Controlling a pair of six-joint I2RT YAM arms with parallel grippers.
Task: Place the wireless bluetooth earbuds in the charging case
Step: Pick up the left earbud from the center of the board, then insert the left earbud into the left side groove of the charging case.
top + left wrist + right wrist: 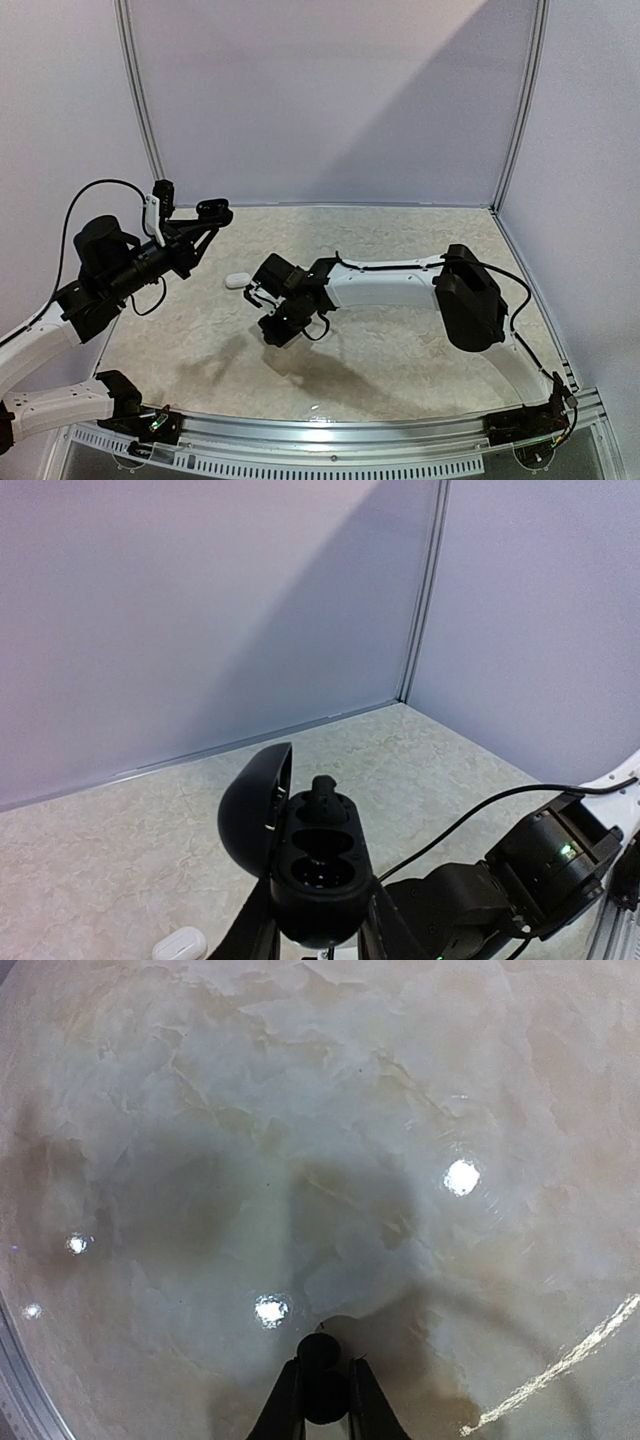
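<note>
Though hidden overhead, R wrist: earbud (322, 1360) pinched.

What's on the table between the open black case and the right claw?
In the top view, a small white pebble-shaped case lies between them on the marbled tabletop.

Tabletop (300, 1110): glossy, marble-patterned beige, with bright reflections.
Charging case (320, 890): smooth black plastic, soft sheen.
Black earbud (320, 1352): smooth, dull plastic.
White case (180, 944): smooth, glossy plastic.
Walls (320, 100): matt, pale.
</note>
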